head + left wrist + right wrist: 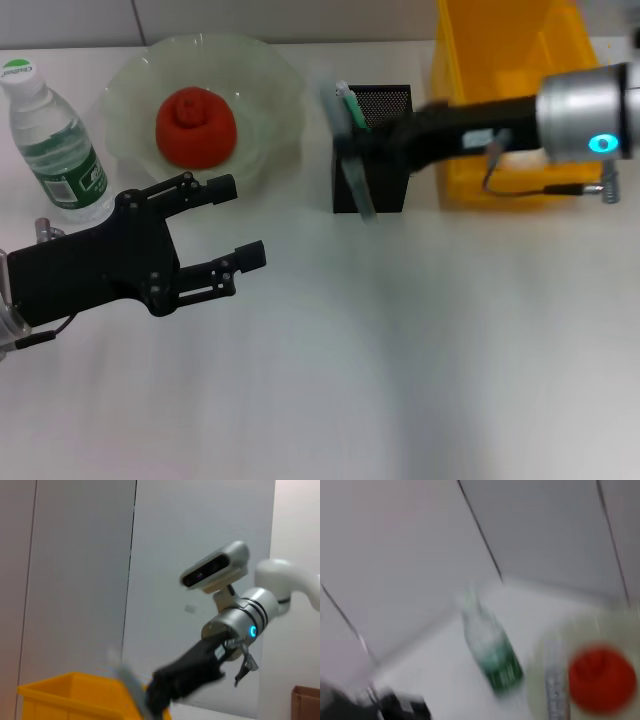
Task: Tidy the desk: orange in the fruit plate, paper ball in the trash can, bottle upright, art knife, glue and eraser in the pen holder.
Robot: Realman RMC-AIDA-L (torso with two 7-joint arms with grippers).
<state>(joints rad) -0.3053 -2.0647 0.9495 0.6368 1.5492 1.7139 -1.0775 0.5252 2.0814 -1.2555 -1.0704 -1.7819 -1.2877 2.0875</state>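
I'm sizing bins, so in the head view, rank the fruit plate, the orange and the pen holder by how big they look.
1. fruit plate
2. pen holder, unsure since the right gripper covers part of it
3. orange

We see a white tabletop (400, 350) below the claws and a yellow plastic bin (306, 702) beyond the right claw.

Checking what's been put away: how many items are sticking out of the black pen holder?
1 visible: a green stick at the black mesh pen holder; others may be hidden inside.
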